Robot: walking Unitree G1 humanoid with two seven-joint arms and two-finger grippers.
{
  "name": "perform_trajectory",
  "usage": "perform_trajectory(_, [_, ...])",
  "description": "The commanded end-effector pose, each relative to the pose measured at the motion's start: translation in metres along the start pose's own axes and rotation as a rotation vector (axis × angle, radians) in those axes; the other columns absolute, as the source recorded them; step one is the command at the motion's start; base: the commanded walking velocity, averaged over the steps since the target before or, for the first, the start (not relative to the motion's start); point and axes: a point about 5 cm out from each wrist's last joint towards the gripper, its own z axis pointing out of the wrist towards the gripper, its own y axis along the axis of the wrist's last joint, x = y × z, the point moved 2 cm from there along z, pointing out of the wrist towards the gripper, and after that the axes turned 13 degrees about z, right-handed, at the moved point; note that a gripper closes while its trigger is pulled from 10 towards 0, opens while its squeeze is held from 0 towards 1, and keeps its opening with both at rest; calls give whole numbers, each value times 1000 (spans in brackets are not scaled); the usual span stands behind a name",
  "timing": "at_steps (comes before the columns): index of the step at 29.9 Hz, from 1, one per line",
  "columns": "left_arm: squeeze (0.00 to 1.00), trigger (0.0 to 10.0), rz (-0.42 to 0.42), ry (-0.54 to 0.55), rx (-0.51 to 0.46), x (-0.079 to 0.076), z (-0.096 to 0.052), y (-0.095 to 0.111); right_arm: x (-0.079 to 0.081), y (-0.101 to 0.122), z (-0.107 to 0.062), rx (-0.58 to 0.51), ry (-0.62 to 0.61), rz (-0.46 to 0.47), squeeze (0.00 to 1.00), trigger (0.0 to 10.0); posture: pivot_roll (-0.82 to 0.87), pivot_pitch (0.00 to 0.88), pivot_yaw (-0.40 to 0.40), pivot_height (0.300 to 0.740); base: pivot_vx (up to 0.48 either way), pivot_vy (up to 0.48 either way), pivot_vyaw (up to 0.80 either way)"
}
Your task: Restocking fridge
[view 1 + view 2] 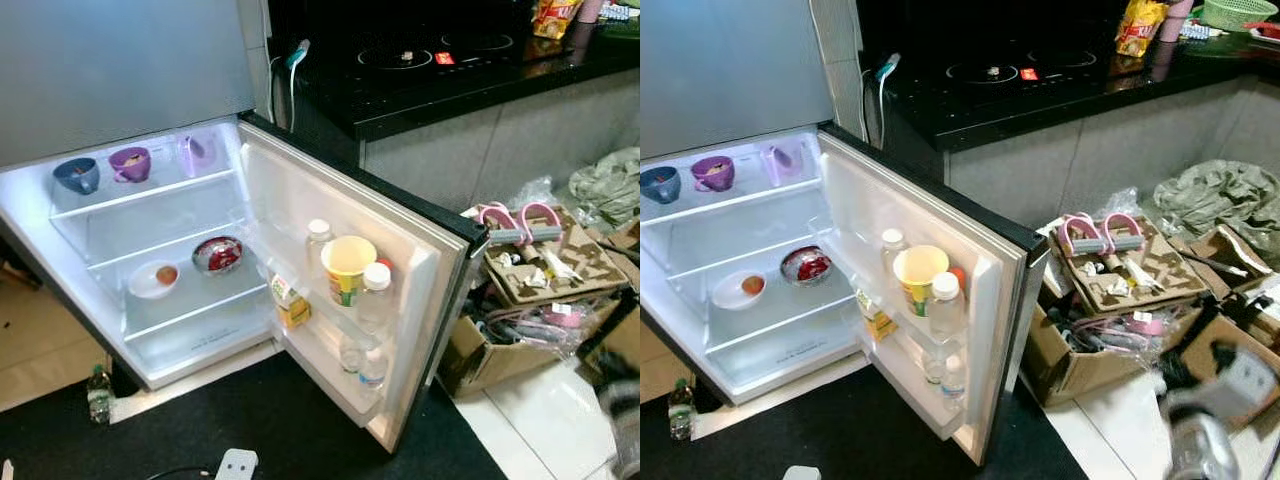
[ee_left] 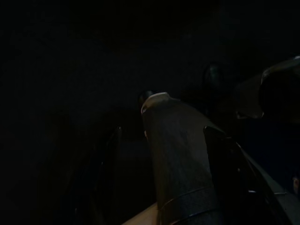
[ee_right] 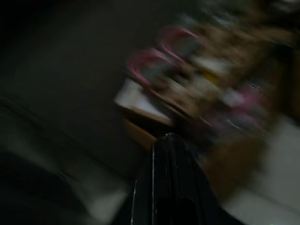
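The fridge (image 1: pixel 120 70) stands open: its door (image 1: pixel 400 250) shelf carries a yellow cup (image 1: pixel 348 268), two clear bottles (image 1: pixel 374 300) and a small carton (image 1: pixel 290 303), while the inner shelves hold three cups (image 1: pixel 130 163), a white dish (image 1: pixel 153 279) and a red bowl (image 1: pixel 217 254). The left pincer (image 2: pixel 161 154) sits in darkness, open and empty. The right pincer (image 3: pixel 171 187), fingers pressed together and empty, is blurred near a cluttered cardboard box (image 1: pixel 1110 330) beside the counter (image 1: pixel 1060 90).

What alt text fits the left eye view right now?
An open fridge holds cups on the top shelf, two bowls below, and bottles and a yellow cup in the door. Cluttered cardboard boxes sit right of it.
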Motion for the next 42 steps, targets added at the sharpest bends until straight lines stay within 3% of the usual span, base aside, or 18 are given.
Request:
perform_trajectory(1, [0,10000,4,-3,45,1,-3,-13,11,0,4,8,69,11,0,9216,-38,6,24,740,0,0,0])
perform_trajectory(2, [0,10000,5,-4,45,1,-3,-14,23,-1,9,16,124,12,0,10000,-38,6,24,740,0,0,0])
perform_trajectory(5, [0,10000,6,-6,46,1,-3,-15,52,-6,19,44,270,17,0,10000,-34,9,21,740,0,0,0])
perform_trajectory(6, [0,10000,6,-6,46,1,-3,-15,52,-6,19,44,270,17,0,10000,-34,9,21,740,0,0,0])
perform_trajectory(7, [0,10000,6,-7,47,1,-3,-15,63,-8,22,53,320,16,0,10000,-34,9,21,740,0,0,0])
perform_trajectory(8, [0,10000,6,-8,47,0,-3,-15,76,-11,25,71,372,-12,0,10000,-30,12,24,740,0,0,0])
perform_trajectory(9, [0,10000,6,-8,47,0,-3,-15,76,-11,25,71,372,-12,0,10000,-30,12,24,740,0,0,0])
perform_trajectory(12, [0,10000,7,-14,49,-1,-4,-17,111,-18,33,92,500,-76,0,10000,-29,14,25,740,0,0,0])
perform_trajectory(16, [0,10000,6,-14,47,0,-4,-17,129,-21,36,102,557,-121,0,10000,-28,17,25,740,0,0,0])
perform_trajectory(21, [0,10000,6,-14,44,0,-4,-17,141,-37,36,182,607,-222,0,10000,-29,18,25,740,0,0,0])
perform_trajectory(23, [0,10000,7,-16,42,0,-4,-16,146,-53,31,271,666,-323,0,10000,-30,17,23,740,0,0,0])
perform_trajectory(24, [0,10000,7,-16,42,0,-4,-16,146,-53,31,271,666,-323,0,10000,-30,17,23,740,0,0,0])
perform_trajectory(28, [0,10000,8,-19,40,-1,-3,-16,157,-78,15,439,862,-362,0,10000,-31,15,22,740,0,0,0])
perform_trajectory(31, [0,10000,10,-21,41,-2,-3,-16,178,-114,-34,732,1238,-307,0,10000,-40,12,21,740,0,0,0])
perform_trajectory(33, [0,10000,10,-21,40,-2,-3,-15,193,-124,-60,830,1394,-229,0,10000,-41,10,18,740,0,0,0])
perform_trajectory(37, [0,10000,6,-20,37,-2,-3,-15,218,-119,-76,834,1509,-62,0,10000,-36,7,18,740,0,0,0])
perform_trajectory(41, [0,10000,5,-20,36,-2,-3,-14,214,-121,-65,791,1454,-60,0,10000,-37,7,20,740,0,0,0])
perform_trajectory(42, [0,10000,5,-20,36,-2,-3,-14,204,-126,-50,742,1346,-124,0,10000,-37,7,20,740,0,0,0])
